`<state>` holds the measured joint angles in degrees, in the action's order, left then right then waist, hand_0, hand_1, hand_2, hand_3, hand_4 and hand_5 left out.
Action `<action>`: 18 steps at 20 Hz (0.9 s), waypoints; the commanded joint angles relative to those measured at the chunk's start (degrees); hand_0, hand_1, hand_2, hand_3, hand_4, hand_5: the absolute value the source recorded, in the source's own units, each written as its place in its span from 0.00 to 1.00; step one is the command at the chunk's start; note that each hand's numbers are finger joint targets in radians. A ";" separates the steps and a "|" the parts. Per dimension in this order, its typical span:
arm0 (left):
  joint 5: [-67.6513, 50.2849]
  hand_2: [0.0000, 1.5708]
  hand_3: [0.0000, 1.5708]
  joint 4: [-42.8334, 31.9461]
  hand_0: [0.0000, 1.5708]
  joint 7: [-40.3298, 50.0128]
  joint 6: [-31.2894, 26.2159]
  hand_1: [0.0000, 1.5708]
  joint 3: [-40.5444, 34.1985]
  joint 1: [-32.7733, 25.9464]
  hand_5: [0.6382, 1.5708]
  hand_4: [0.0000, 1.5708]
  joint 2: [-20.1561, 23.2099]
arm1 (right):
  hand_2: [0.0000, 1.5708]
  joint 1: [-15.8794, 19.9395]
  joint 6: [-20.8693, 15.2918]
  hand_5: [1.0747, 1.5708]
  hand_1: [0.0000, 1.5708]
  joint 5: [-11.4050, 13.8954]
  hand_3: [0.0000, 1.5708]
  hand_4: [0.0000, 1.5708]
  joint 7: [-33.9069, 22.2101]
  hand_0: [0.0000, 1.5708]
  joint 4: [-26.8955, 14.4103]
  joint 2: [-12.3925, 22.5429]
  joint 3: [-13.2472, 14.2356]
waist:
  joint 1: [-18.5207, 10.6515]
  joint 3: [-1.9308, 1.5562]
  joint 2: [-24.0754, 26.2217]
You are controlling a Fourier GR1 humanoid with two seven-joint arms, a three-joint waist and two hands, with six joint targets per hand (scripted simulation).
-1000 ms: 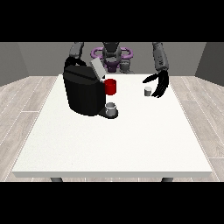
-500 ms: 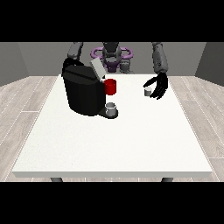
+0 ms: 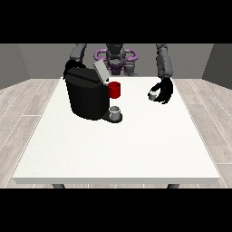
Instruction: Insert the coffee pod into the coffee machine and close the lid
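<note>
The black coffee machine stands on the left half of the white table, its grey lid tilted up and open. A red part sticks out of its front above a small grey cup on the drip tray. The small grey coffee pod sits right of the machine. The hand at the view's right curls round the pod from the right. The hand at the view's left shows only as a dark shape at the machine's back left corner.
The robot's torso with a purple ring stands behind the table's far edge. The near half of the table lies between the machine and the front edge. A grey wooden floor surrounds it.
The hand at the view's right has drawn in against the pod, and its fingers have curled round it. The machine, lid and cup have not moved.
</note>
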<state>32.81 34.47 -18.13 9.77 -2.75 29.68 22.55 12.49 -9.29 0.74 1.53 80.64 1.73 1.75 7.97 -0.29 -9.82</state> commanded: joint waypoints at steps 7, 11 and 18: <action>3.75 0.89 0.87 -3.49 0.81 -3.13 0.01 0.81 1.17 1.22 1.00 0.32 -0.19 | 0.00 -3.58 1.01 1.00 0.00 -1.92 0.00 0.34 1.37 0.00 -0.07 -1.38 -0.29 | 0.46 0.31 1.76; 2.95 0.94 0.90 1.68 0.94 -1.96 -9.04 0.94 2.93 6.12 1.00 0.40 0.22 | 0.00 -0.84 0.49 1.00 0.00 -2.18 0.00 0.26 1.78 0.00 -6.99 0.25 2.85 | -2.62 0.26 5.30; 1.93 0.84 0.84 4.07 0.79 0.93 -12.47 0.79 1.46 11.46 1.00 0.34 -0.20 | 0.00 0.19 2.05 1.00 0.00 -3.43 0.00 0.28 1.54 0.00 -9.28 0.98 3.43 | -1.01 0.29 5.39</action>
<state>35.00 37.62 -19.84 -0.72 -0.71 37.95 22.70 12.47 -8.44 -2.39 4.70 72.14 2.25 5.70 5.57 -0.03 -5.20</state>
